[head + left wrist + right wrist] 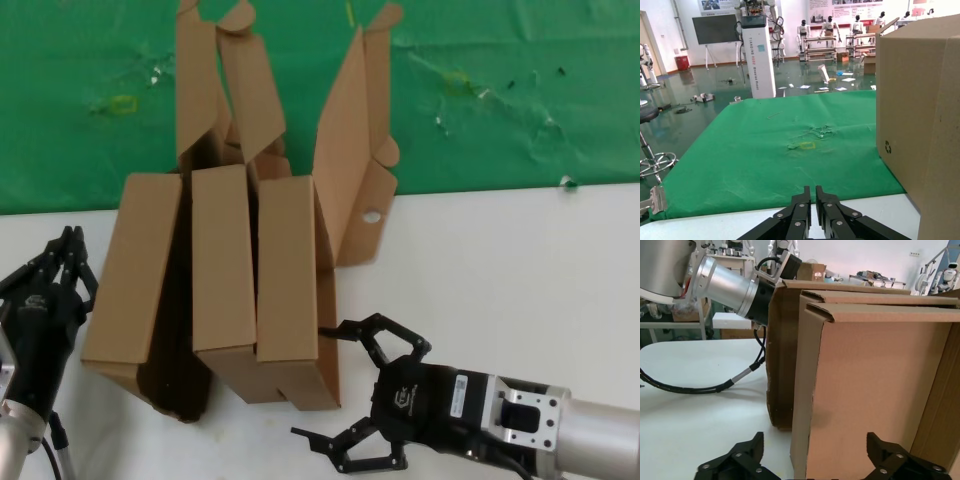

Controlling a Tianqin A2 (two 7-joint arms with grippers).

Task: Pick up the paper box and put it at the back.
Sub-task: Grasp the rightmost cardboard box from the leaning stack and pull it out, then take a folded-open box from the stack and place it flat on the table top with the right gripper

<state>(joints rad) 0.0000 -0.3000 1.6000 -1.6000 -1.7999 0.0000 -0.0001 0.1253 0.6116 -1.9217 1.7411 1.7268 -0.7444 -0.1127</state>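
The paper box (288,280) is the rightmost of three brown boxes standing on edge on the white tabletop. Its lid (350,150) is raised over the green cloth (500,120), and a flap shows a small round hole (372,215). My right gripper (312,382) is open at the box's near right corner, one finger by its side and one in front of it. In the right wrist view the box's near edge (807,405) stands between the open fingers of the gripper (815,445). My left gripper (72,240) is shut and empty, left of the boxes.
Two like brown boxes, the middle one (222,260) and the left one (135,270), stand to the left of the paper box. The left wrist view shows the left box (925,125) beside the shut gripper (813,192) and the cloth (765,150) beyond. White tabletop (500,280) stretches to the right.
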